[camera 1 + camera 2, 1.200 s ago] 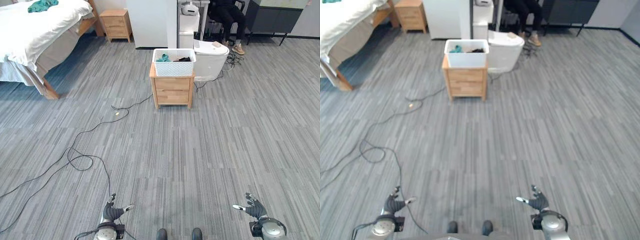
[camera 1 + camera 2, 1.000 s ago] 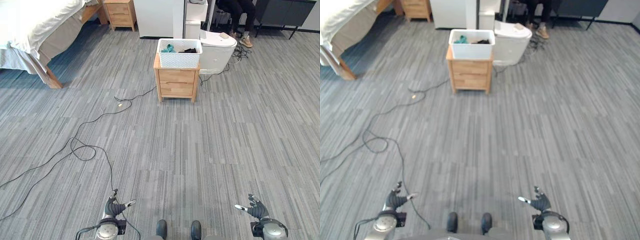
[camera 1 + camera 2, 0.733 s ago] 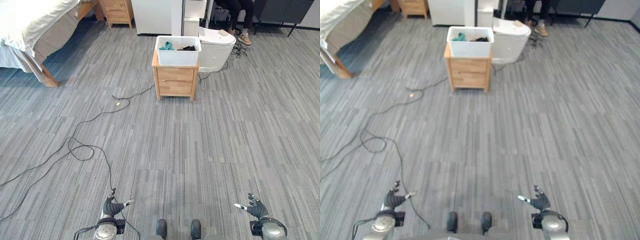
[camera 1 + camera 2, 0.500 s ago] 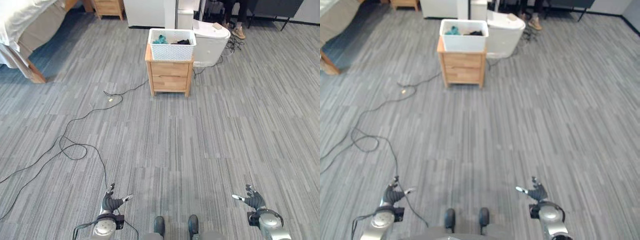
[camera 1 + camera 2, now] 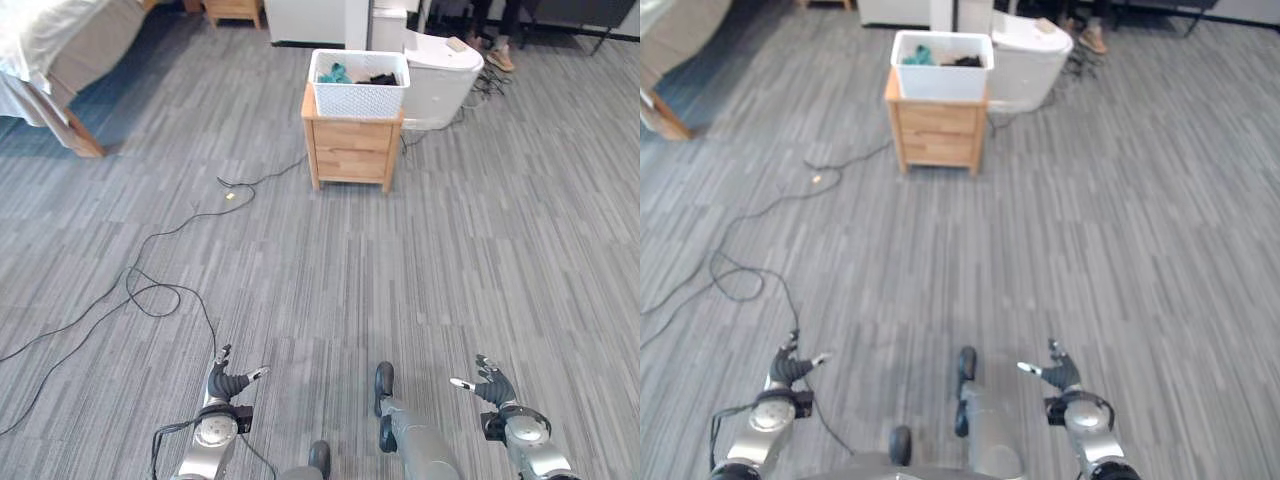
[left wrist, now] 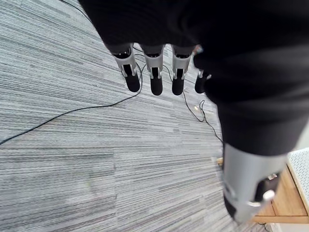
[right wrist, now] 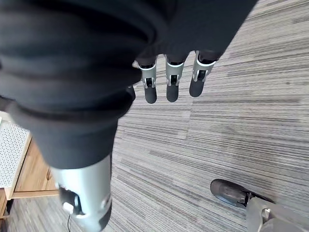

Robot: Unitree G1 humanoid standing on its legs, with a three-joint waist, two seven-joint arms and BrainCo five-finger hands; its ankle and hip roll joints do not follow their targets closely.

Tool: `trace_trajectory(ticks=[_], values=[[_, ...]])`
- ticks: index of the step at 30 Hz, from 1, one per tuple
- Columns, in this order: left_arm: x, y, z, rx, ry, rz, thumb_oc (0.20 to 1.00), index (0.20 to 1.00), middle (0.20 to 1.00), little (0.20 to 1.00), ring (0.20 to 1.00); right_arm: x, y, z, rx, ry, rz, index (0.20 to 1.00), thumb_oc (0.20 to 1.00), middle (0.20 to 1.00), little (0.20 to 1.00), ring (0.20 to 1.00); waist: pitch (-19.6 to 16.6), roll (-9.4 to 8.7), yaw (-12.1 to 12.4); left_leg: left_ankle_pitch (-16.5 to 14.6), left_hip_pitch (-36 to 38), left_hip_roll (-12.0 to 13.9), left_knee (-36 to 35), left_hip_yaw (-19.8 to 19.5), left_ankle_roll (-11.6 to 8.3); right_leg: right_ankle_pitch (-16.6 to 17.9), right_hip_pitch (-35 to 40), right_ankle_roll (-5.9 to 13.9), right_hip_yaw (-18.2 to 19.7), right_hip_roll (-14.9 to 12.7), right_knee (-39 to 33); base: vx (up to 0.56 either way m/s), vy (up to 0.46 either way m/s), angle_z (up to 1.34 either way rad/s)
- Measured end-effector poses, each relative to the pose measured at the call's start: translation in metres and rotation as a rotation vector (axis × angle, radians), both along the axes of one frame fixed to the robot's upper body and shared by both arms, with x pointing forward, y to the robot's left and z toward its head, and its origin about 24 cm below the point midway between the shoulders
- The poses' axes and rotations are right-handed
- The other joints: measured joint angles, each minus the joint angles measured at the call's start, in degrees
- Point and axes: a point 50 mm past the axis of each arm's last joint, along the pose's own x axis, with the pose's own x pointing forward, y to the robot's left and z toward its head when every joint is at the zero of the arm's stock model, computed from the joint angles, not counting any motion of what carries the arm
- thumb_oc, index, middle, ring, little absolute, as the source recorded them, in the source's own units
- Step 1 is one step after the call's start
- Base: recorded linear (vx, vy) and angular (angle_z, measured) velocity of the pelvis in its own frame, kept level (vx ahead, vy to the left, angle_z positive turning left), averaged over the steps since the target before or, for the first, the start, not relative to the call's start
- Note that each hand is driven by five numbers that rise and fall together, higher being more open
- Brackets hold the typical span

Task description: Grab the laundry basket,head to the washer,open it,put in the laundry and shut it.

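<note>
Fingers [image 6: 155,79] of our left hand [image 5: 228,383] hang straight and relaxed with nothing in them, and those of our right hand [image 5: 490,381] are just as loose and empty, both hands low at our sides over the grey floor [image 5: 330,270].

We judge that we are on the first step, the approach: the laundry basket [image 5: 357,84] is not yet in reach, so nothing has been grabbed. It sits on top of a small wooden nightstand [image 5: 351,150], well apart from us across the open floor, filling most of the nightstand's top. Just beside it, on the far right, stands a white rounded toilet with a flat lid.

The basket is white with perforated walls and an open top, and holds a teal garment [image 5: 334,73] at its left end and dark clothes [image 5: 380,78] at its right. It looks light and rigid.

Next we need to walk up to the nightstand's front edge, raise both hands and take the basket by its two short sides. A black cable [image 5: 160,290] loops on the floor to our left; our path looks clear of it.
</note>
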Motion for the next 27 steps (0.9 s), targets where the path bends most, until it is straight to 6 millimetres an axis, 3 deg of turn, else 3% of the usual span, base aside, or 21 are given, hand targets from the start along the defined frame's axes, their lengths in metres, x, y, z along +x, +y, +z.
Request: trace_trajectory(ticks=[2, 4, 5, 6, 7, 8, 9, 10, 11, 14, 15, 17, 20, 22, 26, 27], values=[[-0.007, -0.008, -0.005, -0.018, 0.018, -0.011, 1.0, 1.0, 1.0, 1.0, 1.0, -0.005, -0.002, -0.002, -0.003, 0.012, -0.003, 1.0, 1.0, 1.0, 1.0, 1.0, -0.8, 2.44, -1.4, -1.4, 1.6, 2.8, 0.6, -1.6, -0.87, 0.5, 0.9, -0.45, -0.8, 2.5, 2.3, 0.33, -0.17, 0.67], [-0.012, -0.009, -0.009, -0.021, 0.034, -0.016, 1.0, 1.0, 1.0, 1.0, 1.0, -0.003, -0.001, -0.002, -0.013, 0.012, 0.007, 1.0, 1.0, 1.0, 1.0, 1.0, -0.9, 2.99, -1.0, -0.7, 1.8, 3.8, 4.4, -0.4, -3.03, 0.9, 2.0, -1.37, -1.3, 3.9, 2.8, 0.33, -0.183, 0.16], [-0.019, -0.009, -0.014, -0.027, 0.065, -0.011, 1.0, 1.0, 1.0, 1.0, 1.0, 0.002, -0.001, 0.001, -0.021, 0.0, 0.015, 1.0, 1.0, 1.0, 1.0, 1.0, -1.0, 2.46, -1.2, 0.9, -0.1, 4.0, 13.5, 0.8, -5.69, 0.4, 6.7, -2.3, -2.3, 4.2, 0.0, 0.25, -0.153, 0.13], [-0.022, -0.01, -0.016, -0.03, 0.076, -0.013, 1.0, 1.0, 1.0, 1.0, 1.0, 0.002, -0.002, 0.002, -0.022, -0.008, 0.011, 1.0, 1.0, 1.0, 1.0, 1.0, -1.0, 2.07, -1.3, 1.7, -2.1, 3.6, 19.4, 0.9, -7.12, 0.6, 8.8, -2.68, -2.2, 4.2, -1.5, 0.22, -0.139, 0.07], [-0.024, -0.012, -0.017, -0.036, 0.083, -0.019, 1.0, 1.0, 1.0, 1.0, 1.0, 0.001, -0.004, 0.003, -0.032, -0.015, 0.018, 1.0, 1.0, 1.0, 1.0, 1.0, -2.1, 1.05, -0.9, 2.8, -7.3, 3.3, 32.1, 2.8, -10.1, 3.1, 11.5, -5.87, -1.6, 4.1, -4.0, 0.21, -0.126, -0.13], [-0.028, -0.013, -0.02, -0.041, 0.095, -0.017, 1.0, 1.0, 1.0, 1.0, 1.0, 0.003, -0.006, 0.005, -0.038, -0.023, 0.022, 1.0, 1.0, 1.0, 1.0, 1.0, -2.7, 1.42, -0.7, 2.4, -9.1, 3.7, 35.3, 3.4, -10.49, 3.0, 12.7, -7.17, -1.3, 4.7, -4.7, 0.31, -0.147, -0.1], [-0.027, -0.015, -0.022, -0.044, 0.106, -0.021, 1.0, 1.0, 1.0, 1.0, 1.0, 0.006, -0.006, 0.007, -0.043, -0.033, 0.023, 1.0, 1.0, 1.0, 1.0, 1.0, -3.1, 1.21, -1.2, 1.2, -14.4, 4.4, 40.3, 4.9, -9.72, 1.8, 13.8, -10.23, 0.0, 5.7, -5.6, 0.24, -0.095, 0.0], [-0.023, -0.015, -0.021, -0.044, 0.102, -0.028, 1.0, 1.0, 1.0, 1.0, 1.0, 0.005, -0.007, 0.006, -0.045, -0.027, 0.018, 1.0, 1.0, 1.0, 1.0, 1.0, -3.1, 0.83, -0.9, 0.6, -16.1, 4.6, 39.6, 8.3, -8.44, 2.6, 14.7, -10.49, 0.4, 5.4, -6.6, 0.27, -0.029, -0.02], [-0.019, -0.017, -0.019, -0.047, 0.088, -0.035, 1.0, 1.0, 1.0, 1.0, 1.0, 0.003, -0.006, 0.004, -0.046, -0.014, 0.022, 1.0, 1.0, 1.0, 1.0, 1.0, -3.2, 0.37, -0.6, 0.8, -17.1, 3.7, 34.7, 9.8, -8.22, 3.8, 15.7, -10.71, 0.3, 5.4, -7.6, 0.17, -0.007, -0.24], [-0.015, -0.016, -0.016, -0.044, 0.078, -0.05, 1.0, 1.0, 1.0, 1.0, 1.0, 0.0, -0.003, 0.001, -0.046, 0.002, 0.031, 1.0, 1.0, 1.0, 1.0, 1.0, -2.9, -1.14, -0.3, 2.8, -20.1, 3.1, 21.5, 11.7, -7.13, 3.0, 20.4, -10.82, 0.4, 6.4, -11.5, 0.35, 0.052, -0.13], [-0.014, -0.016, -0.016, -0.045, 0.075, -0.053, 1.0, 1.0, 1.0, 1.0, 1.0, -0.002, -0.003, -0.001, -0.054, 0.013, 0.027, 1.0, 1.0, 1.0, 1.0, 1.0, -3.0, -1.22, 0.0, 5.7, -20.7, 3.0, 12.5, 11.7, -7.05, 1.5, 21.1, -9.14, 0.9, 7.1, -12.0, 0.33, 0.063, -0.23], [-0.013, -0.015, -0.015, -0.044, 0.074, -0.055, 1.0, 1.0, 1.0, 1.0, 1.0, -0.003, -0.002, -0.002, -0.055, 0.023, 0.025, 1.0, 1.0, 1.0, 1.0, 1.0, -2.7, -1.08, 1.0, 11.8, -22.6, 3.8, 4.8, 11.4, -6.46, 1.6, 22.6, -9.57, 2.1, 8.7, -11.9, 0.29, 0.066, -0.4], [-0.017, -0.014, -0.019, -0.043, 0.095, -0.05, 1.0, 1.0, 1.0, 1.0, 1.0, -0.004, -0.002, -0.004, -0.061, 0.03, 0.017, 1.0, 1.0, 1.0, 1.0, 1.0, -2.5, -1.12, 2.0, 15.4, -23.5, 3.5, 0.9, 11.6, -6.01, 0.8, 25.1, -8.89, 2.7, 9.4, -11.9, 0.4, 0.145, -0.39], [-0.018, -0.012, -0.021, -0.04, 0.108, -0.041, 1.0, 1.0, 1.0, 1.0, 1.0, -0.005, -0.005, -0.005, -0.077, 0.042, 0.012, 1.0, 1.0, 1.0, 1.0, 1.0, -2.3, -0.64, 2.0, 16.9, -24.0, 3.8, -0.4, 11.3, -5.66, -1.8, 27.3, -7.96, 3.7, 10.2, -11.9, 0.43, 0.19, -0.24], [-0.022, -0.011, -0.023, -0.038, 0.125, -0.034, 1.0, 1.0, 1.0, 1.0, 1.0, -0.011, -0.006, -0.009, -0.079, 0.062, 0.005, 1.0, 1.0, 1.0, 1.0, 1.0, -2.6, -0.93, 2.3, 17.7, -23.1, 3.5, 4.0, 14.0, -3.73, -5.3, 31.4, -7.01, 5.9, 9.6, -11.9, 0.47, 0.238, -0.27], [-0.022, -0.011, -0.023, -0.039, 0.127, -0.032, 1.0, 1.0, 1.0, 1.0, 1.0, -0.015, -0.006, -0.011, -0.078, 0.077, 0.004, 1.0, 1.0, 1.0, 1.0, 1.0, -3.0, -1.43, 1.8, 17.2, -22.7, 2.8, 5.9, 15.1, -2.42, -6.2, 32.7, -7.25, 6.0, 9.0, -11.9, 0.27, 0.168, -0.06]])
